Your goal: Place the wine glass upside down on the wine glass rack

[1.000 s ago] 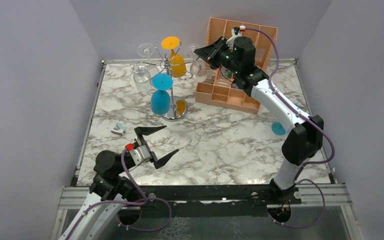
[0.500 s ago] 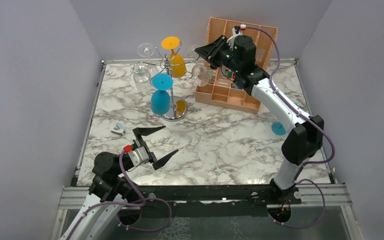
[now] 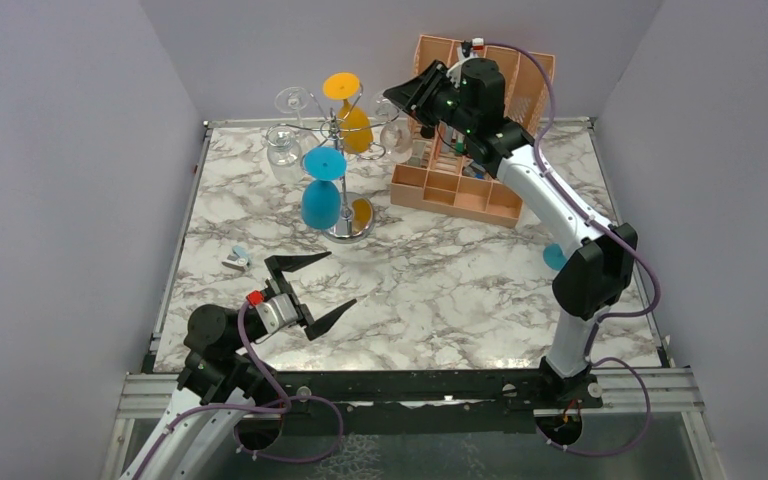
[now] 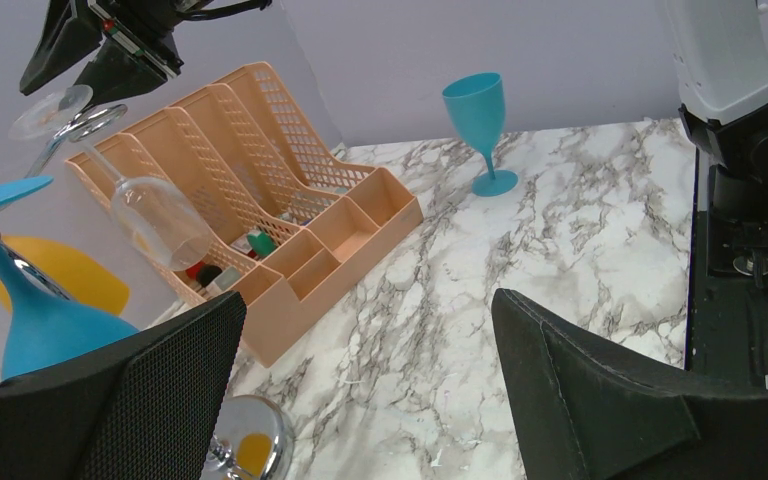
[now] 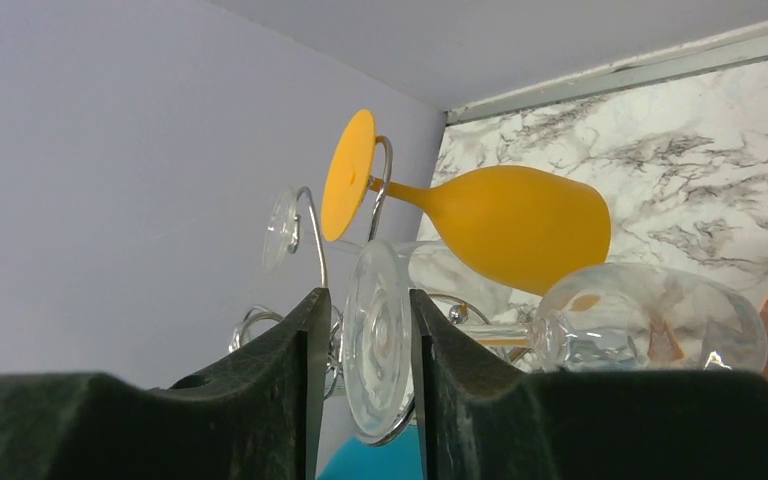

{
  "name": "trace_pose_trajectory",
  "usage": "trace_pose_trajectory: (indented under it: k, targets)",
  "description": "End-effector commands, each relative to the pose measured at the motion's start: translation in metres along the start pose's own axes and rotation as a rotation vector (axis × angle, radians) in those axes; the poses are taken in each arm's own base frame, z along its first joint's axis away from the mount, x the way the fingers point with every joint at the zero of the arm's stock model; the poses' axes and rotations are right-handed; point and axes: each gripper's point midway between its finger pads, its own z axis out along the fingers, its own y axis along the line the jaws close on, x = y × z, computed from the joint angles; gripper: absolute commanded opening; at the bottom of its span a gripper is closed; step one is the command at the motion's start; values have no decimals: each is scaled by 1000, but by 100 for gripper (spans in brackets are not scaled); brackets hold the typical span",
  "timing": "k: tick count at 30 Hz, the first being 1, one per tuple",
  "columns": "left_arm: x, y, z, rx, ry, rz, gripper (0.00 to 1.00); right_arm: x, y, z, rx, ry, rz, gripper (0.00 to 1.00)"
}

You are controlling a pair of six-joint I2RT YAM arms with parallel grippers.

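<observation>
The silver wire wine glass rack [image 3: 338, 178] stands at the back of the table on a round shiny base [image 4: 250, 445]. A clear wine glass [image 3: 396, 135] hangs bowl-down from one of the rack's right arms. In the right wrist view its round foot [image 5: 375, 340] sits between the fingers of my right gripper [image 5: 368, 293]. The jaws stand slightly apart, and a thin gap shows beside the left finger. The glass's bowl [image 5: 650, 320] points away. My left gripper [image 3: 312, 283] hovers wide open over the near left of the table, holding nothing.
Orange [image 3: 353, 125], blue [image 3: 321, 195] and clear [image 3: 282, 145] glasses also hang on the rack. An orange slotted organiser [image 3: 470, 140] stands just right of it. A blue glass [image 3: 556, 256] stands upright by the right arm. A small object [image 3: 237, 257] lies near left.
My right gripper's jaws have widened around the clear glass's foot, and the wrist has shifted a little sideways. The glass stays hanging on the rack. The left arm has not moved.
</observation>
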Motion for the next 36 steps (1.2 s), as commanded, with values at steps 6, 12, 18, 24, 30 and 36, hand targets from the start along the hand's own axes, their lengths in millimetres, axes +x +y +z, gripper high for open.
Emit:
trace_pose_trajectory:
  k: [6, 12, 18, 24, 30, 36]
  targets:
    - [1, -1, -1, -2, -5, -1, 99, -14, 11, -4, -22, -32, -62, 44]
    - [1, -2, 0, 5, -6, 11, 99, -21, 16, -10, -34, -61, -108, 60]
    - [0, -3, 1, 18, -10, 5, 99, -18, 16, -19, -39, -58, -120, 73]
    - [-12, 8, 1, -39, -26, -16, 99, -24, 5, -41, 40, -94, -140, 99]
    - [-29, 21, 1, -121, -21, -149, 99, -38, -7, -88, 129, -187, -222, 100]
    - [-22, 38, 8, -215, 100, -344, 99, -10, -27, -156, 200, -117, -340, 100]
